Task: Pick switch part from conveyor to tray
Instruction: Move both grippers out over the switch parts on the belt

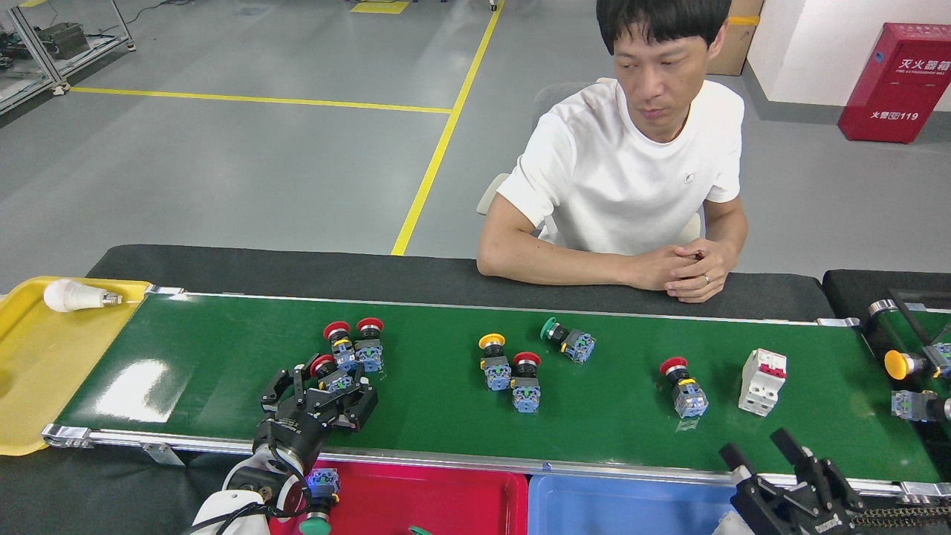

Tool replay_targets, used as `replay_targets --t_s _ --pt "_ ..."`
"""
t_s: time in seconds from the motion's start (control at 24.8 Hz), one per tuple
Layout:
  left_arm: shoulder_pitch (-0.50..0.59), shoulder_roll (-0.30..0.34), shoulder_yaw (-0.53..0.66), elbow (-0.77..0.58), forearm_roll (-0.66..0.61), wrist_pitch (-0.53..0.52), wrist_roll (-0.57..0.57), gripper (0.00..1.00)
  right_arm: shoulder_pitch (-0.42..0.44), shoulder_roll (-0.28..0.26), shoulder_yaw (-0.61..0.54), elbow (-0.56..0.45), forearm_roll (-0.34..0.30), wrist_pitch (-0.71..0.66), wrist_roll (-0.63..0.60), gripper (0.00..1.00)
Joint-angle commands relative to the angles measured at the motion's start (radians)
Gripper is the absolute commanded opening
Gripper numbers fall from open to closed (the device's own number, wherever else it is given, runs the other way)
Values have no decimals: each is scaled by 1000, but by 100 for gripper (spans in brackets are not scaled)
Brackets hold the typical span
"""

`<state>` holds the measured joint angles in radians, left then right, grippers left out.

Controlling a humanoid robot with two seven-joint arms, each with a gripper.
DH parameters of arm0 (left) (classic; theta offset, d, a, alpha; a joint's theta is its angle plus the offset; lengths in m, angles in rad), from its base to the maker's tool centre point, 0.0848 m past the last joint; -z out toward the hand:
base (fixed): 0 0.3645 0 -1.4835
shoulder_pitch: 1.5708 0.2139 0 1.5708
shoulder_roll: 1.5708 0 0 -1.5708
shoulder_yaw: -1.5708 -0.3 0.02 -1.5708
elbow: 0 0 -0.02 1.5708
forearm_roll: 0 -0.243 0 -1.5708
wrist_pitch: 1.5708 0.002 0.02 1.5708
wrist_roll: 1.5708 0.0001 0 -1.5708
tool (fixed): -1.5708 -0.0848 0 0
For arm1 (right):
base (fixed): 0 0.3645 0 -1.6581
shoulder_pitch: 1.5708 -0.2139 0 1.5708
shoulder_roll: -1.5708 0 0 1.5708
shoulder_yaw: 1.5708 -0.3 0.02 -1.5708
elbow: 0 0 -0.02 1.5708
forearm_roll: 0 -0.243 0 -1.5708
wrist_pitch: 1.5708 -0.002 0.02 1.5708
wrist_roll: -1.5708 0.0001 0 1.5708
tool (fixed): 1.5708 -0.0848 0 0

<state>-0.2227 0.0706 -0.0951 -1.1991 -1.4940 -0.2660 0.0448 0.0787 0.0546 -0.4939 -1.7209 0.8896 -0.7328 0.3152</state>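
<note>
Risk item: left black claw (318,395), fingers closed on a red-capped switch part (329,375) near the glossy green conveyor's (446,416) near edge, risked jostling two adjacent red-capped switches (355,345); right claw (795,475) stood spread, idle.

Green conveyor (461,416) — switch parts (510,368), perhaps breaker (762,382)
</note>
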Motion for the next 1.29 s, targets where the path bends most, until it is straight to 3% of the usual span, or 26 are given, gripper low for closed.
replay_targets --t_s 0.0,0.08,0.28,0.36,0.44,0.48,0.61,0.73,0.97,1.25 --pt "46 8 12 -97 9 -36 9 6 -48 -10 -5 -20 12 125 -5 98" --pt "121 9 23 -183 9 -62 9 6 -77 -9 -3 -19 48 214 -7 98" --pt "364 9 25 -424 3 -140 9 7 -108 2 1 -20 249 452 -79 98" --pt "444 12 18 -479 -5 -154 9 12 -106 8 9 -22 287 504 -125 98" --pt "490 21 8 -494 -31 -165 9 61 -91 25 15 -39 328 509 -169 98" --pt "500 31 -6 -494 -38 -177 9 100 -77 44 28 -42 354 513 -212 97" --pt "500 43 -2 -493 -40 -246 9 100 -36 87 54 -40 442 530 -392 97" --pt "494 29 38 -494 -35 -246 7 100 53 87 146 -40 459 581 -473 97" --pt "342 -95 253 -439 -18 -145 -108 100 171 71 256 -46 459 561 -473 98" --pt "111 -72 275 -208 -29 31 -112 100 197 54 324 -46 459 556 -452 98"
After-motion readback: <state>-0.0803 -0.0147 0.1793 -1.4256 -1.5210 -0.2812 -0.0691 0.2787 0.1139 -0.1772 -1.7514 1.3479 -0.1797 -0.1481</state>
